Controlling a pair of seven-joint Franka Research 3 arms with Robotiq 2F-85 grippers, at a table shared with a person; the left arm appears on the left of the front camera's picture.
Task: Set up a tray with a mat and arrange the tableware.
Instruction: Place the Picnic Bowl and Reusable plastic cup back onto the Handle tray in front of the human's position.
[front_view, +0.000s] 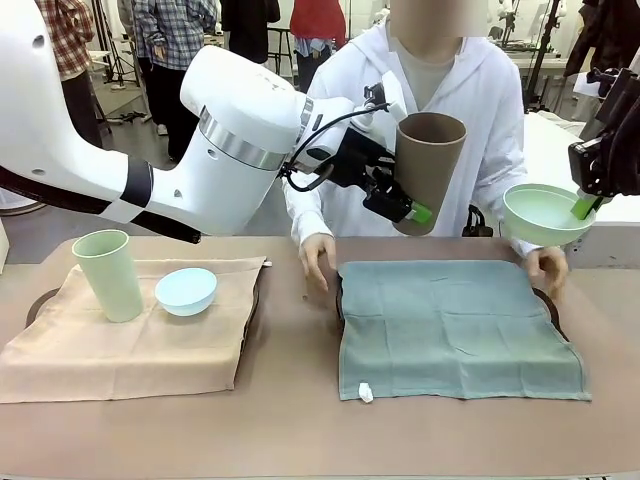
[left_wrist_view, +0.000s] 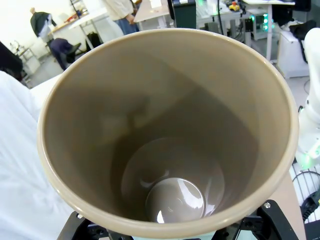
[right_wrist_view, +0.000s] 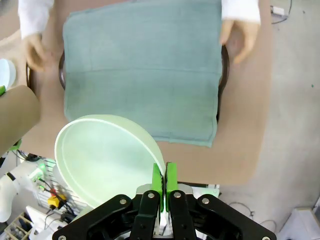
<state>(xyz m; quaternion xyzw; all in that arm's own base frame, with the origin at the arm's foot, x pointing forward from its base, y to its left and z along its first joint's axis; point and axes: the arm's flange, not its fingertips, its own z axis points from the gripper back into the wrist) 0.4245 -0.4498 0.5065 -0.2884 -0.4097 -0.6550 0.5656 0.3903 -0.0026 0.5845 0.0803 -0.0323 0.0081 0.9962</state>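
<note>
A pale grey floor (right_wrist_view: 295, 150) lies beside the brown table (front_view: 300, 420).

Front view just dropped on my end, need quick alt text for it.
Both arms hold tableware in the air above the teal mat: the left gripper grips a brown cup, the right gripper pinches a pale green bowl. A person's hands are beside that tray; another cup and a light blue bowl sit on the beige mat.

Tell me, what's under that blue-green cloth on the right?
A dark tray peeks out at the edges of the teal cloth, and the person's hands are just outside its far corners. The cloth covers the tray's middle, so anything lying there can't be seen.
</note>
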